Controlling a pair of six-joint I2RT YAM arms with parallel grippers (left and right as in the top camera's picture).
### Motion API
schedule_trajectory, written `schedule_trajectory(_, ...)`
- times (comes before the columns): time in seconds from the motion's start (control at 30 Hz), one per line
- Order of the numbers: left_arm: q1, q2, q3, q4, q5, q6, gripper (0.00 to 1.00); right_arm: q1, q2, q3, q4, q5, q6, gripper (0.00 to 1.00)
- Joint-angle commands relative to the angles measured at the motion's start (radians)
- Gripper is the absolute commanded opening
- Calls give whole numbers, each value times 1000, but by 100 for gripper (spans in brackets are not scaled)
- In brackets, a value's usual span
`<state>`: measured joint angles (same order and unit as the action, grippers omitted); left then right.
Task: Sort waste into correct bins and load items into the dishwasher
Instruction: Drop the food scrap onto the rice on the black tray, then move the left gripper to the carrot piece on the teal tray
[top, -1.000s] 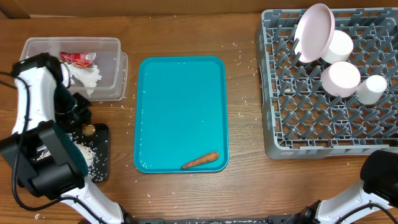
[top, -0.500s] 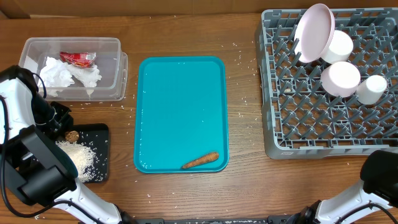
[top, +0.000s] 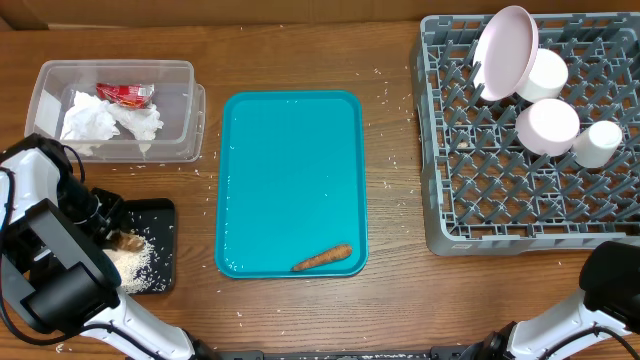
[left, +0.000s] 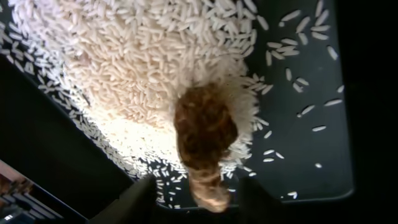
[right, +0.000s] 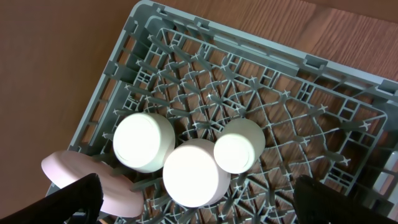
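Observation:
A brown food lump (left: 204, 130) lies on a pile of white rice (left: 130, 68) in the black tray (left: 298, 155). My left gripper (left: 196, 202) hangs just above it, open, with the lump's lower end between the fingers and touching neither. In the overhead view the left gripper (top: 112, 230) is over the black tray (top: 160, 215) beside the lump (top: 129, 241). A carrot (top: 322, 258) lies on the teal tray (top: 290, 130). My right gripper (right: 205, 208) is wide open and empty above the grey dish rack (right: 186, 37).
A clear bin (top: 180, 75) at the back left holds crumpled tissue and a red wrapper. The dish rack (top: 440, 120) holds a pink plate (top: 505, 50) and three white cups (top: 548, 125). Loose rice grains lie scattered on the wooden table.
My left arm has moved a little down and toward the table's front, over the black tray. The brown lump has moved forward with it onto the rice pile.

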<state>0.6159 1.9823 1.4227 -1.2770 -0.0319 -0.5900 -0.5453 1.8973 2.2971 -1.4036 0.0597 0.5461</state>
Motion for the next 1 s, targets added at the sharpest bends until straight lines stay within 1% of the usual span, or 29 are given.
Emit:
schedule_trajectory(0.0,6,-4,-7,-2,-21,-15,62,0,-27,0,6,10,5,100)
schedule_trajectory(0.1,6,-4,-6,-18,-21,-1,63,0,-27,0,6,10,5,100)
schedule_trajectory(0.3,2,-38,2,-58,45,18,60,0,-27,0,6,10,5,100)
schedule_trajectory(0.4,-16,-117,2,-57,79,45,59,0,-27,0,6,10,5,100)
schedule_trajectory(0.6,-104,-370,2,-23,81,61,60,0,-27,0,6,10,5,100)
schedule_trajectory(0.7,-214,-501,2,23,138,141,60,0,-27,0,6,10,5,100)
schedule_trajectory(0.77,-296,-540,2,33,185,196,63,0,-27,0,6,10,5,100)
schedule_trajectory(0.87,-439,-551,2,34,245,276,66,0,-27,0,6,10,5,100)
schedule_trajectory(0.9,-497,-546,-2,38,264,315,67,0,-27,0,6,10,5,100)
schedule_trajectory(0.93,-612,-534,-18,50,297,391,68,0,-27,0,6,10,5,100)
schedule_trajectory(0.97,-673,-527,-31,63,317,435,68,0,-27,0,6,10,5,100)
